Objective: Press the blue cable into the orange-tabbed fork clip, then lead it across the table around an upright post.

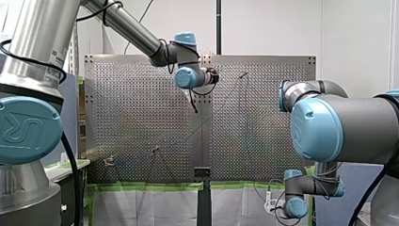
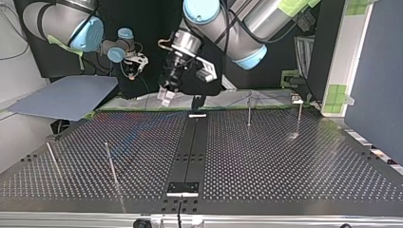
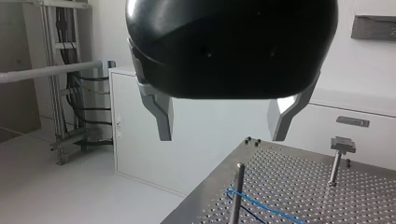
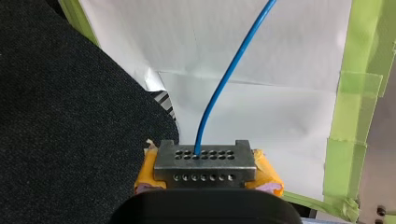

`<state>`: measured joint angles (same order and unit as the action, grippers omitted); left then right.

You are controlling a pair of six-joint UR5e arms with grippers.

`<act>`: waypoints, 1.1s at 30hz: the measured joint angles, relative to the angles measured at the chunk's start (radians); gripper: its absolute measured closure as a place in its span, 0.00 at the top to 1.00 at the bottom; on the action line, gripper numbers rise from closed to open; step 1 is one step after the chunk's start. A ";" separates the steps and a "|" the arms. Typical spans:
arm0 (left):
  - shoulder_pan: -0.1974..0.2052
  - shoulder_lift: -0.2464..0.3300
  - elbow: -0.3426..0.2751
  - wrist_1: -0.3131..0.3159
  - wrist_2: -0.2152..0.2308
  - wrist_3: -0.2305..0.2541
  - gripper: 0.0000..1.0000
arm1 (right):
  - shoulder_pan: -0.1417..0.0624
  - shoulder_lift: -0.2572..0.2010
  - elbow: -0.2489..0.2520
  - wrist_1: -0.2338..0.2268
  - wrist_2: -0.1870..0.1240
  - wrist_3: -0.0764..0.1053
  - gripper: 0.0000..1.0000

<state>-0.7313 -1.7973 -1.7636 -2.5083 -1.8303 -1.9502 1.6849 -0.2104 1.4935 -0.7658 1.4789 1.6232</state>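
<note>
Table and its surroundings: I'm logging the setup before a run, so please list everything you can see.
table: one, silver, perforated, below both arms.
posts: four, thin metal, standing on the table, two at each side of the top view.
cable: one, blue, leading ahead out of my right gripper.
tape: several strips, green, beside the cable ahead of my right gripper.
board: one, grey-blue, off the table at the top view's left.
left gripper: one, black with metal fingers, open, empty, above the table's edge.
right gripper: one, yellow pads, shut on a perforated metal block that the cable comes out of.
</note>
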 joint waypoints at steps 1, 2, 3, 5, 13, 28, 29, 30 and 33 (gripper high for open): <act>0.000 0.000 -0.007 0.007 0.000 0.000 1.00 | 0.000 0.000 0.000 0.000 0.000 0.000 0.01; 0.000 0.000 -0.014 0.014 0.000 0.000 1.00 | 0.000 0.000 0.000 0.001 0.000 0.000 0.01; 0.000 0.000 -0.023 0.023 0.000 0.000 1.00 | 0.000 0.000 0.000 0.001 0.000 0.000 0.01; 0.001 0.000 -0.039 0.039 0.000 -0.001 1.00 | 0.000 0.000 0.000 0.001 -0.001 0.000 0.01; 0.004 -0.001 -0.109 0.059 -0.018 -0.008 1.00 | 0.000 0.000 -0.002 0.004 -0.001 -0.002 0.01; 0.031 -0.032 -0.235 0.109 -0.059 -0.030 1.00 | 0.000 0.000 -0.003 0.008 -0.003 -0.003 0.01; 0.034 -0.039 -0.243 0.115 -0.060 -0.028 1.00 | 0.000 0.000 -0.003 0.008 -0.003 -0.003 0.01; 0.037 -0.050 -0.255 0.125 -0.060 -0.026 1.00 | 0.001 0.000 -0.003 0.008 -0.003 -0.003 0.01; 0.044 -0.077 -0.283 0.144 -0.058 -0.024 1.00 | 0.003 0.000 -0.003 0.010 -0.008 -0.003 0.01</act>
<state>-0.6877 -1.8744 -2.0463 -2.3640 -1.8879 -1.9740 1.6880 -0.2108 1.4903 -0.7563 1.4711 1.6202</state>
